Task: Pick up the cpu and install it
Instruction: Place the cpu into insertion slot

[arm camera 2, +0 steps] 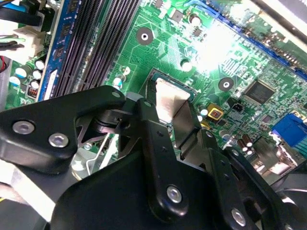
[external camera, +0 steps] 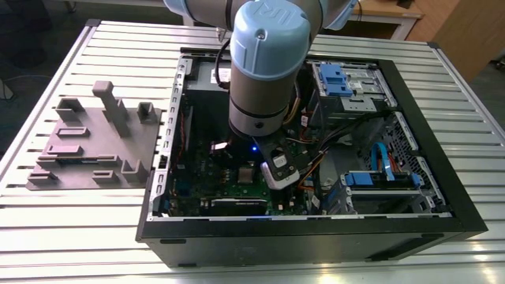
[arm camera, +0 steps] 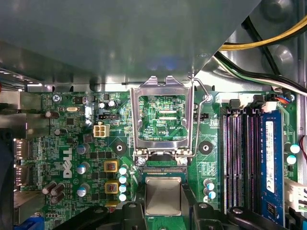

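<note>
**Desk:** The gripper (arm camera 2: 170, 112) is doing what?
**Photographer:** It is clamping the cpu (arm camera: 163, 194) over the open socket (arm camera: 163, 170) of the motherboard (arm camera: 72, 143), inside the computer case (external camera: 316, 236).
**Desk:** Progress?
**Photographer:** The pick-up looks done, and the load plate (arm camera: 160, 86) is standing raised.
**Desk:** Seated?
**Photographer:** The fingers (arm camera 2: 160, 153) are hiding the chip's edges, so I cannot tell.

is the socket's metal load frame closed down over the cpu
No, the metal frame is flipped open, and the cpu shows bare beside it.

The hand (arm camera 2: 171, 112) covers the lower part of the cpu (arm camera 2: 169, 96) in the second wrist view, while the arm (external camera: 268, 71) hides much of the motherboard (external camera: 193, 184) in the exterior view.
</note>
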